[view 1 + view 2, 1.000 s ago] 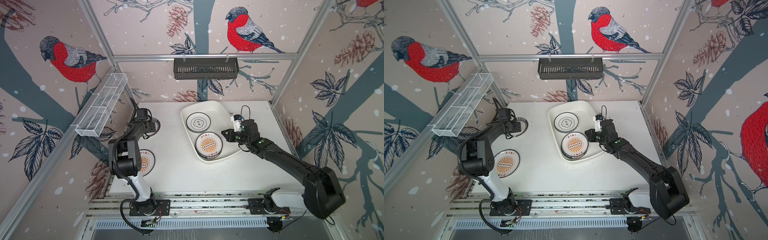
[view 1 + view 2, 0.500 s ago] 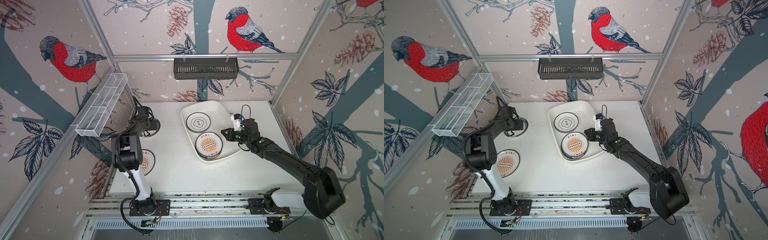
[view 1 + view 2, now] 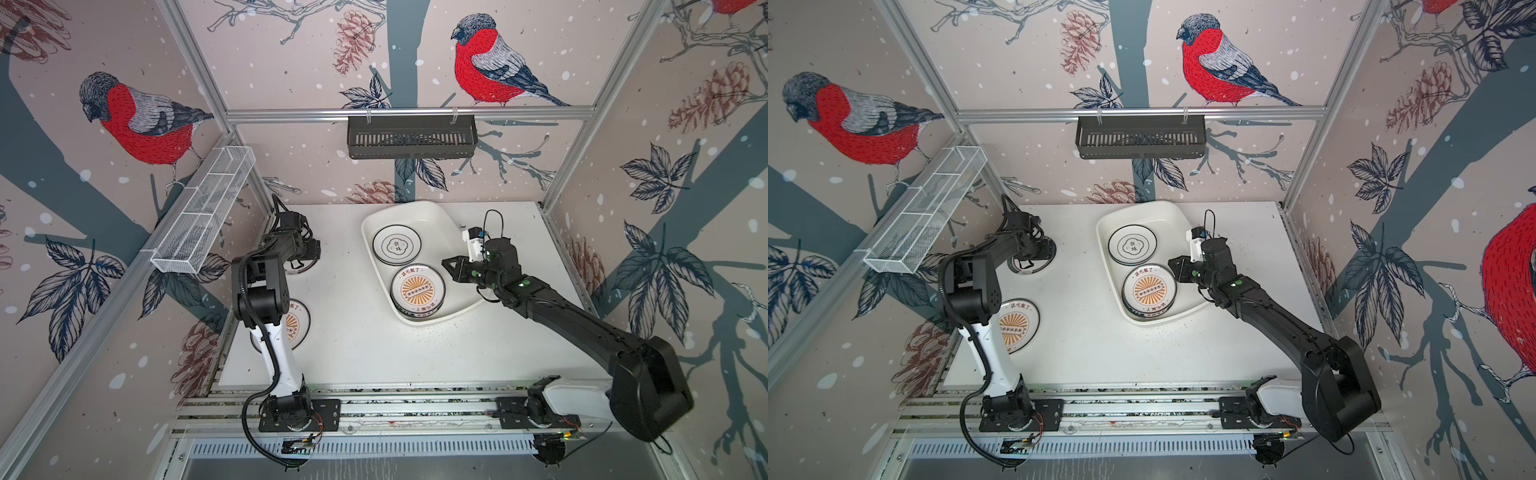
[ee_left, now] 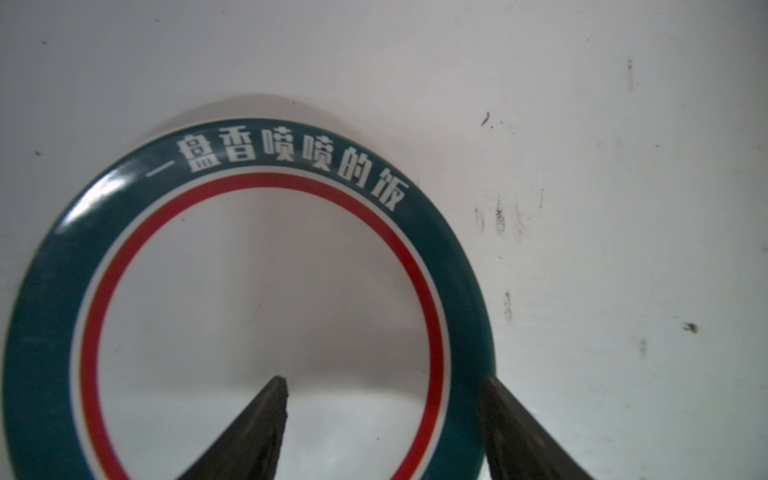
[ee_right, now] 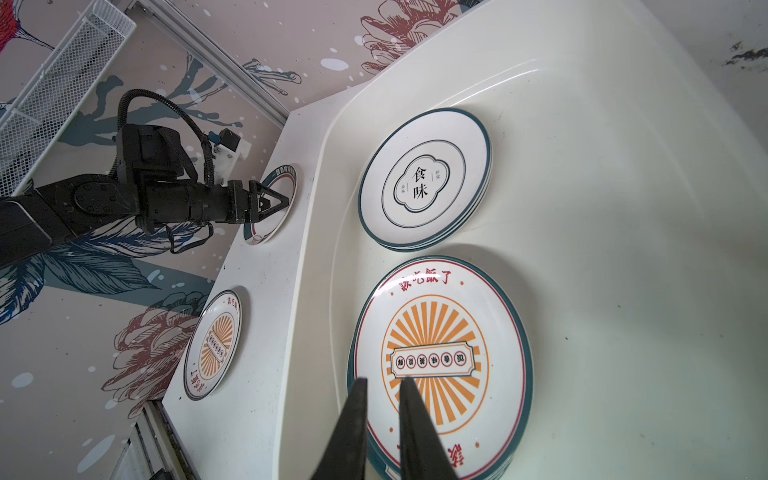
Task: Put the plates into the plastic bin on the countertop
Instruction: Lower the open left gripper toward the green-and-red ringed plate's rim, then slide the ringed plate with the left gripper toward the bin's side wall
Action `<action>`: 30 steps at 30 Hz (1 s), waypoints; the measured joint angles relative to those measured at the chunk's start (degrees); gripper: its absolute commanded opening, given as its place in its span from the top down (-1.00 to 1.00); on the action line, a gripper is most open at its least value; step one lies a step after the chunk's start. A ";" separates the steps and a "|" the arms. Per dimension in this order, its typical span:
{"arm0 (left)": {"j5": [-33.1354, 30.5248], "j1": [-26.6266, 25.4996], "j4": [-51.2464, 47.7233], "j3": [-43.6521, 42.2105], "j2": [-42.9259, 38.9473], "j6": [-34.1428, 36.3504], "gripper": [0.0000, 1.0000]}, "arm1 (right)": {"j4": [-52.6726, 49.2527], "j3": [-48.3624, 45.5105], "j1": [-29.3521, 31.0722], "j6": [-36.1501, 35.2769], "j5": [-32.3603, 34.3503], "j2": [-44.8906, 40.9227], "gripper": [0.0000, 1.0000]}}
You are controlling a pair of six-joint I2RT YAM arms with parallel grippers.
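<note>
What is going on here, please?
Plates are going into the plastic bin, which holds an emblem stack and a sunburst stack. The open left gripper straddles the rim of a teal-rimmed plate on the countertop; a loose sunburst plate lies there too. The right gripper hangs nearly closed, empty, over the sunburst stack.

The black slotted basket (image 3: 411,137) hangs from a horizontal aluminium rail (image 3: 291,114) on the back wall. Left of the basket: white wire-mesh basket (image 3: 203,216) on the side wall. Wallpaper (image 3: 291,62) throughout: red-breasted birds, branches, pinecones.
</note>
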 measured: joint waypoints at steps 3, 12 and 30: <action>2.32 0.00 -0.50 0.52 0.59 0.00 -0.45 | 0.00 -0.17 -0.04 0.00 0.37 0.00 0.65; 8.31 0.00 -2.25 2.51 2.71 0.04 -0.41 | 0.02 -0.17 -0.26 -0.02 0.39 -0.42 0.65; 18.18 -0.28 -3.37 0.94 1.73 0.46 -0.37 | 0.79 -0.83 -0.72 0.00 0.35 -0.46 0.65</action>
